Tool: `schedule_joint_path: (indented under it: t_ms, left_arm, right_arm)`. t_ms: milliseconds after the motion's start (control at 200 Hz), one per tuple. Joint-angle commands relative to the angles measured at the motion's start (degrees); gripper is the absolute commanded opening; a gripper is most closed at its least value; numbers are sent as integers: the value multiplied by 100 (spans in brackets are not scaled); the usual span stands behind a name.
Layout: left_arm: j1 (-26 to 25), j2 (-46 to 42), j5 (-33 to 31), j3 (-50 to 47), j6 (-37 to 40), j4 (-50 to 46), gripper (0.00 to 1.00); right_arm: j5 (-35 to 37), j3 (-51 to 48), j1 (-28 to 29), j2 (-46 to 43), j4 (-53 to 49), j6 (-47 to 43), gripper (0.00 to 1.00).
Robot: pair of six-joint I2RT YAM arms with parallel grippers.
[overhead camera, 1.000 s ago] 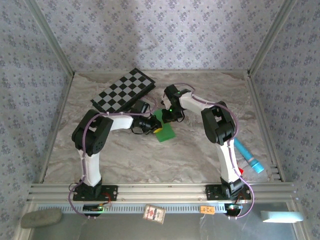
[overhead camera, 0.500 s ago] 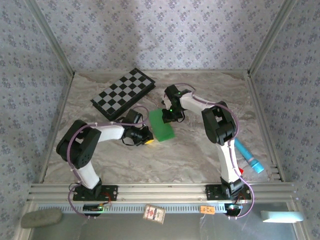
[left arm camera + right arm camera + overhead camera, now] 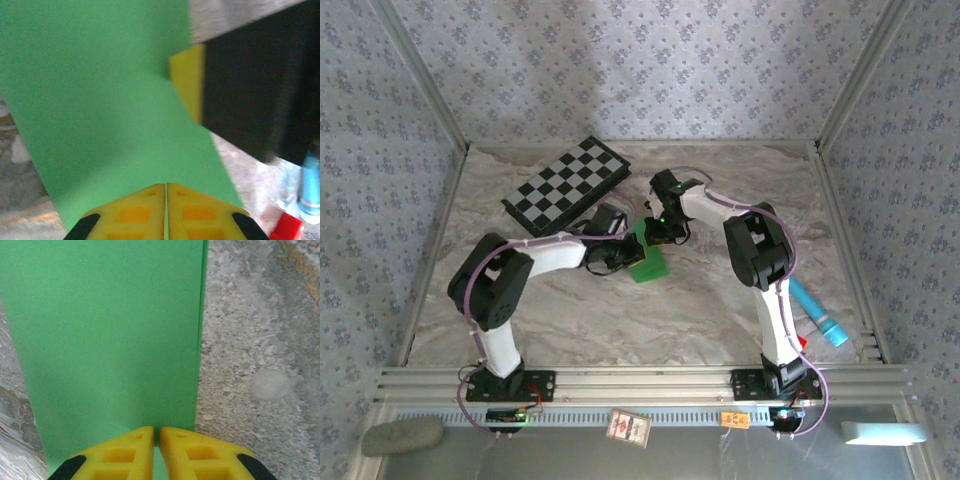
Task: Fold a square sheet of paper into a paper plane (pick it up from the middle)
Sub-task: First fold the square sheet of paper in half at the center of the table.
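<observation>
From above, the paper plane (image 3: 648,264) is lying on the middle of the tabletop (image 3: 720,300), with the left hand (image 3: 623,256) and the right hand (image 3: 657,232) on opposite sides, I think to keep the fold flat. At the left wrist, the left hand (image 3: 166,212) is pressing its fingers together over the green sheet. At the right wrist, the right hand (image 3: 156,450) is resting on the sheet with its fingers slightly open.

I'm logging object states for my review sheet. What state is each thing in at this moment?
paper plane: folded green strip, not yet a dart, lying flat on the table.
left gripper: shut above the paper.
right gripper: slightly open, resting on the paper.
checkered board: lying flat on the table, apart from both grippers.
blue tube: lying on its side near the table's right edge.
</observation>
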Motion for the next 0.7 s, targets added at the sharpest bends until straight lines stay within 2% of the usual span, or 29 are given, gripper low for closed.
schedule_joint_path:
  t_ms: [0, 160, 465, 695]
  left_arm:
    - [-7, 236, -64, 135, 23, -118, 8]
    - [-8, 301, 188, -224, 8, 81, 8]
    - [-8, -295, 192, -1227, 396, -506, 7]
    - [1, -745, 165, -373, 591, -655, 7]
  right_arm:
    - [506, -282, -99, 415, -298, 167, 17]
    - [544, -309, -102, 426, -328, 286, 18]
    - [637, -334, -142, 413, -491, 810, 17]
    - [634, -425, -157, 359, -428, 1025, 18]
